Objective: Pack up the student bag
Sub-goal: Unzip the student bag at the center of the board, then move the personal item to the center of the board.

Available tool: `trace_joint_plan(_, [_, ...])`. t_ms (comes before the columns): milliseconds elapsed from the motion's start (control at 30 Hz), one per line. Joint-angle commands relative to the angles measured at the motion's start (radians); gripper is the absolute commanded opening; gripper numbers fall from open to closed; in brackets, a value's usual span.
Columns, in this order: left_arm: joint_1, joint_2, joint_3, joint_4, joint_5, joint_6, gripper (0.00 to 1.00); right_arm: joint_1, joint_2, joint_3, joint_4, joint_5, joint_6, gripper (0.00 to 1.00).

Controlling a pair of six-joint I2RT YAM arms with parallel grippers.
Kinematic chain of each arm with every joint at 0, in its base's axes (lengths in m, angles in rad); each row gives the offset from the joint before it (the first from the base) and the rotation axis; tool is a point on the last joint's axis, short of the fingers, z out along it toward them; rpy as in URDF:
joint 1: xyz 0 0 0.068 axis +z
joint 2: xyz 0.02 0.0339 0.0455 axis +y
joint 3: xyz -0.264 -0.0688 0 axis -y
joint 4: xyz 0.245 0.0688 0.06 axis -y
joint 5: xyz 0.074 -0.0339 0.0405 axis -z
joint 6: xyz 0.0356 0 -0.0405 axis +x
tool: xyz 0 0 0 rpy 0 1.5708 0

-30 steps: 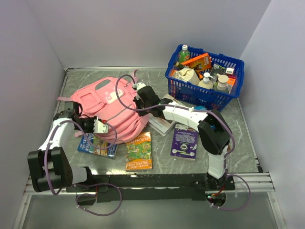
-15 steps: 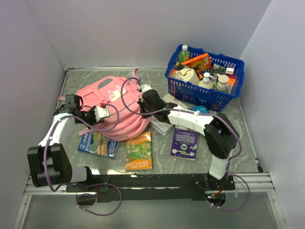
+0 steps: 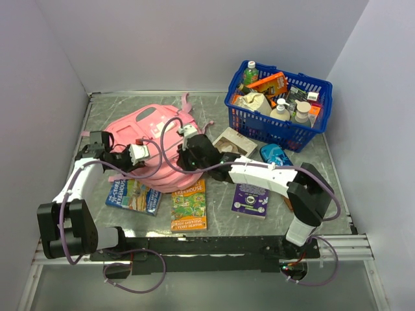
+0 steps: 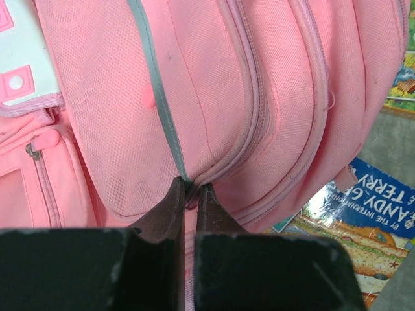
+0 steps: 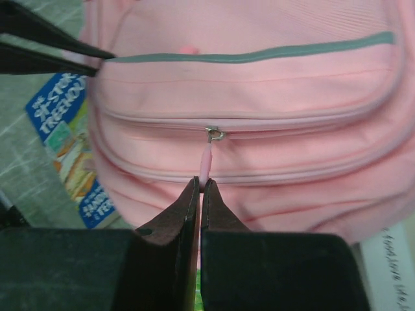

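Observation:
The student bag (image 3: 146,129), a soft pink backpack, lies bunched up at the table's left middle. My left gripper (image 3: 150,154) is at its near left side, jaws shut on a fold of pink fabric (image 4: 188,184) where the grey trim meets a zip seam. My right gripper (image 3: 179,160) comes in from the right and is shut on the thin pink zipper pull (image 5: 206,162) of a front pocket. The metal slider (image 5: 214,134) sits just above the fingertips. In the right wrist view the left fingers (image 5: 52,55) show at the top left against the student bag (image 5: 259,84).
A blue book (image 3: 133,196) and a Treehouse book (image 3: 189,206) lie partly under the bag's near edge. A purple book (image 3: 250,199) lies to the right, with a booklet (image 3: 232,141) and a blue packet (image 3: 275,154) behind. The blue basket (image 3: 279,103) of several items stands back right.
My left gripper rose and shut on the bag's fabric. The right gripper moved nearer and leftward with the zipper pull, and the bag bunched up.

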Motion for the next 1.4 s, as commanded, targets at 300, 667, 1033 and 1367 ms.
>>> trace_joint_plan(300, [-0.048, -0.029, 0.028, 0.038, 0.171, -0.129, 0.01, 0.162, 0.073, 0.061, 0.216, -0.139, -0.019, 0.0])
trace_joint_plan(667, [0.008, 0.002, 0.049, 0.067, 0.079, -0.15, 0.01, 0.057, -0.144, -0.034, -0.058, 0.033, 0.034, 0.53])
trace_joint_plan(1033, [0.016, 0.017, 0.132, -0.012, 0.091, -0.127, 0.02, -0.363, -0.583, -0.257, -0.77, 0.2, 0.503, 1.0])
trace_joint_plan(1367, [0.018, 0.013, 0.143, -0.064, 0.065, -0.086, 0.02, -0.816, -0.869, -0.543, -0.887, 0.136, 0.657, 1.0])
